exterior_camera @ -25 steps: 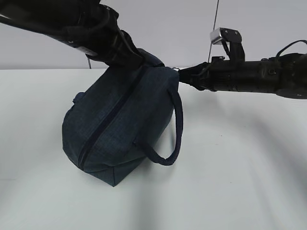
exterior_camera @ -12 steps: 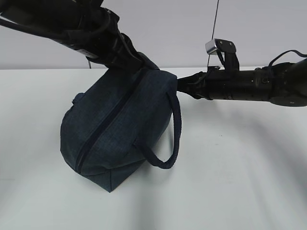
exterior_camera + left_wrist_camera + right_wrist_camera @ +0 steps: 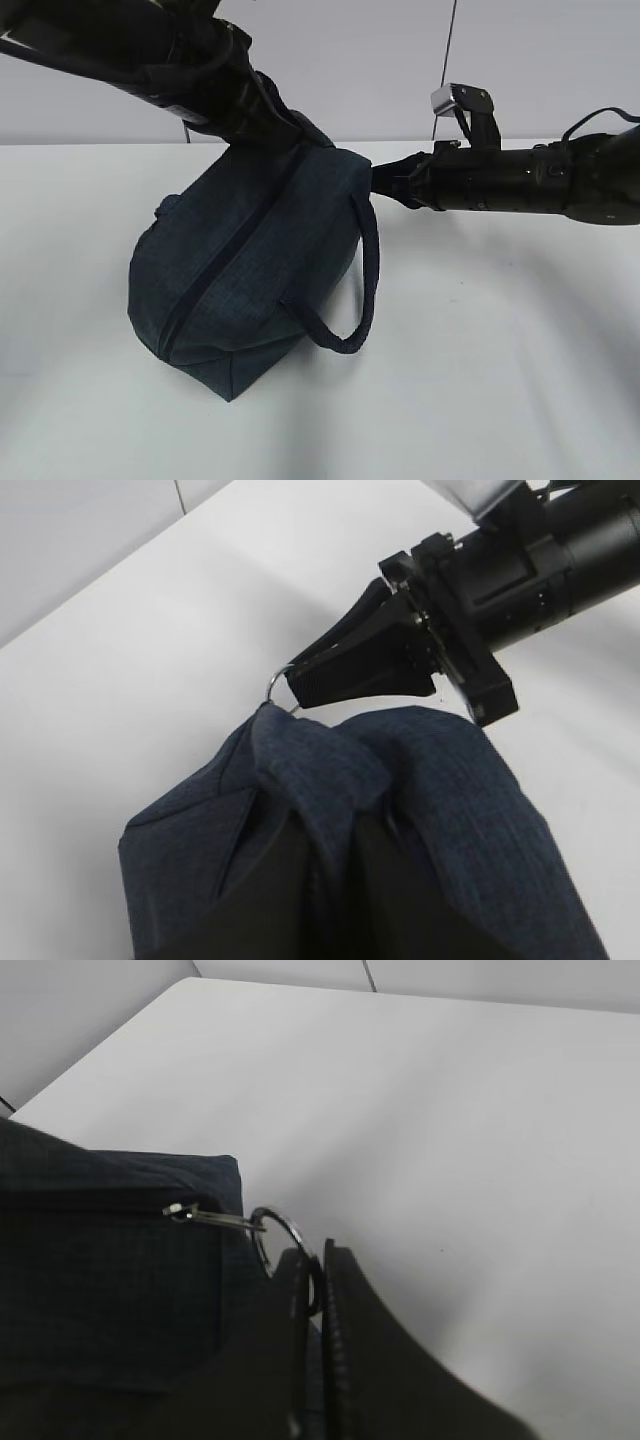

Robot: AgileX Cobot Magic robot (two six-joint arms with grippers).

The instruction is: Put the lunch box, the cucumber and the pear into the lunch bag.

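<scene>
Exterior view: the lunch bag (image 3: 245, 270) stands tilted on the white worktop (image 3: 480, 380), its near lower corner resting on the surface and its far upper end raised. The zipper (image 3: 225, 265) runs as a closed dark line along the top from the near end up toward the far end. One loop handle (image 3: 360, 285) hangs off the right side. The left pincer (image 3: 275, 130) comes in from the upper left and is closed on a bunch of fabric at the bag's raised far end. The right pincer (image 3: 378, 180) reaches in level from the right and meets the bag's upper right corner; its tips touch the bag there.

Left wrist view: the bag's navy fabric (image 3: 400, 810) fills the lower half, gathered into a fold just ahead of the camera; the left pincer's own tips are not clearly seen. Beyond the fold, the right pincer (image 3: 295, 685) points in from the upper right with its jaws pressed together on the silver ring zip pull (image 3: 272, 683) at the bag's end.

Right wrist view: the right pincer (image 3: 315, 1275) is clamped shut on the ring zip pull (image 3: 270, 1232), which hangs from the small metal slider tab (image 3: 205, 1217) at the bag's edge. The bag (image 3: 100, 1260) lies to the left of the tips, the bare worktop (image 3: 450, 1110) stretching beyond.
</scene>
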